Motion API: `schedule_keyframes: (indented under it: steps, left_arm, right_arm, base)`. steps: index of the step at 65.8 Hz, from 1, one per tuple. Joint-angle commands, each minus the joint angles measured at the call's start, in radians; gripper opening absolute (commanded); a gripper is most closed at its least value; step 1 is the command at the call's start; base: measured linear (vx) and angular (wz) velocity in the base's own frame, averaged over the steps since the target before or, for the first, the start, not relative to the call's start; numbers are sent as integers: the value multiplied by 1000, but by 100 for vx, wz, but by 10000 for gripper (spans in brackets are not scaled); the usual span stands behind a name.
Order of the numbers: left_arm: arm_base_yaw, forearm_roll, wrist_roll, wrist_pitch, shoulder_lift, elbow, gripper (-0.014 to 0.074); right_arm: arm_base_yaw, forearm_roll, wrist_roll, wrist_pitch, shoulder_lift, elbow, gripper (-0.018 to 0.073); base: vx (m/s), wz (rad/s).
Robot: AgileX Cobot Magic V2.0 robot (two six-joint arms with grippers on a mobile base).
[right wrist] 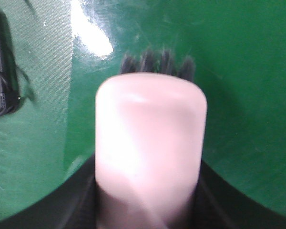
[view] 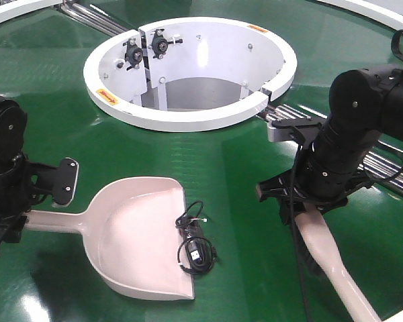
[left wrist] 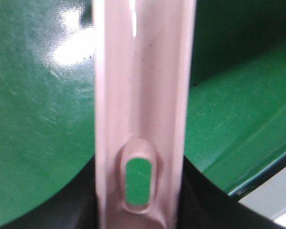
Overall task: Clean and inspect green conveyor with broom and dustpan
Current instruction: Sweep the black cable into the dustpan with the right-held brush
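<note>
The pale pink dustpan [view: 131, 235] lies on the green conveyor [view: 221, 157], its mouth towards the right. My left gripper [view: 48, 213] is shut on its long handle; the left wrist view shows that handle [left wrist: 140, 95] with its slot hole between the dark jaws. My right gripper [view: 307, 201] is shut on the broom [view: 339, 272], whose handle runs to the bottom right. In the right wrist view the broom head [right wrist: 150, 138] fills the middle, with its dark bristles [right wrist: 157, 64] above the belt.
A black coiled cable with a small device [view: 195, 245] lies at the dustpan's mouth, between pan and broom; it also shows in the right wrist view [right wrist: 0, 90]. The white ring hub [view: 188, 119] stands behind. Silver roller bars [view: 383, 168] run at the right.
</note>
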Motion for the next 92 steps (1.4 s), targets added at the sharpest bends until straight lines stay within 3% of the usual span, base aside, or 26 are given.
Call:
schedule_keyframes:
  steps: [1,17,24,39,60,92]
  left_arm:
    - [-12,-19,11,28,-35,-26,-22]
    - [-12,-19,11,28,-35,-26,-22]
    - [-12,-19,11,28,-35,-26,-22]
    - [-12,-19,11,28,-35,-26,-22]
    - [-12,-19,11,27,-35,-26,-22]
    - [-12,-19,11,27,-35,-26,-22]
  right_arm:
    - [-2,1,-3,-8,-43,-30,-6]
    - [-2,11,0,-49,-43,-30,-6]
    - [-2,67,14,-63,-28,-36,-6]
    - [15,143,24,41,99,-144,-6]
    - [100,143,42,97,272,-283,-6]
    - [209,253,51,104,492,-506,-6]
  base:
    - [0,0]
    - [0,0]
    - [0,0]
    - [0,0]
    - [0,0]
    - [0,0]
